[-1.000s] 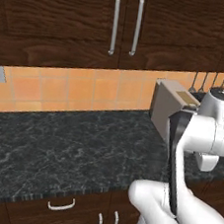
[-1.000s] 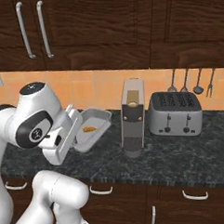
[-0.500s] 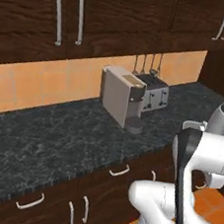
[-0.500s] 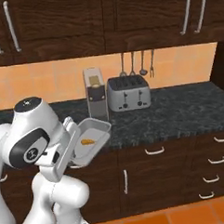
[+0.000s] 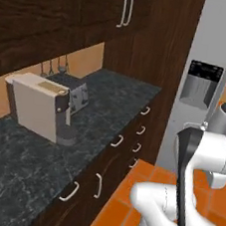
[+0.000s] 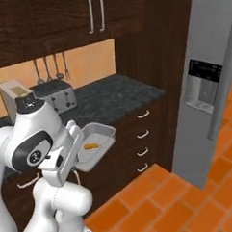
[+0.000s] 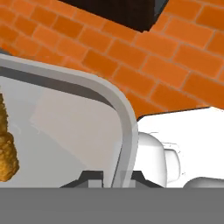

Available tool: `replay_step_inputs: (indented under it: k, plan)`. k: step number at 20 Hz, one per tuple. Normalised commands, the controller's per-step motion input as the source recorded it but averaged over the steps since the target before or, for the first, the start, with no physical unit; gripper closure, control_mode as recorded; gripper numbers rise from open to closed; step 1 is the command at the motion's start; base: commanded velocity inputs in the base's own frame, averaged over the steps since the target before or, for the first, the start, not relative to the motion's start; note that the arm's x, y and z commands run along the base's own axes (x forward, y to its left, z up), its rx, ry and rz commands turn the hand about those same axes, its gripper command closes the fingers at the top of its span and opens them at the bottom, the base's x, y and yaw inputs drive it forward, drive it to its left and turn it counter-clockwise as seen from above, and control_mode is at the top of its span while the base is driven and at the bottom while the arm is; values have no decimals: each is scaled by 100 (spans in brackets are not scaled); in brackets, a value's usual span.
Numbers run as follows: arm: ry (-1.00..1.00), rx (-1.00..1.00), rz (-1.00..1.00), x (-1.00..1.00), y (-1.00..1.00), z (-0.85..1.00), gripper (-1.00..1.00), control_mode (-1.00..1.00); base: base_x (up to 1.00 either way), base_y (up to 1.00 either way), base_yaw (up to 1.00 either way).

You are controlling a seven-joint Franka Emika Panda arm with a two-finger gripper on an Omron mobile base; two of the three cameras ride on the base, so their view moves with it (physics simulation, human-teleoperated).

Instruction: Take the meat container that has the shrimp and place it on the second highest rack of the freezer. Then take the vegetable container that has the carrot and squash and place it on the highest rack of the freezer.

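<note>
Left of the freezer [image 6: 210, 79], the gripper [image 7: 113, 177] is clamped on the meat container's [image 6: 93, 145] rim. A shrimp [image 6: 90, 146] lies inside.

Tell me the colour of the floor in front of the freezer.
Orange tiles with lighter grout lines on the floor by the freezer; clearest in the right base view.

Freezer [image 6: 217, 74] cut by the right and top edges, door shut, racks hidden behind it, meat container [image 7: 65, 113] cropped left and bottom in the hand view — shrimp [image 7: 6, 153] half out of frame.
</note>
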Motion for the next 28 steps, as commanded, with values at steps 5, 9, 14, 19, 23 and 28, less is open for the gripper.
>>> replay_step_inputs:
  k: [5, 9, 14, 19, 23, 28]
  plan:
    - [0, 0, 0, 0, 0, 0, 100, 100, 0, -43, -74]
    - [0, 0, 0, 0, 0, 0, 100, 100, 0, -44, -71]
    - [0, 0, 0, 0, 0, 0, 100, 100, 74, -20, -48]
    - [0, 0, 0, 0, 0, 0, 100, 100, 100, -4, 0]
    - [0, 0, 0, 0, 0, 0, 100, 100, 100, -46, 15]
    - [0, 0, 0, 0, 0, 0, 100, 100, 83, -80, 21]
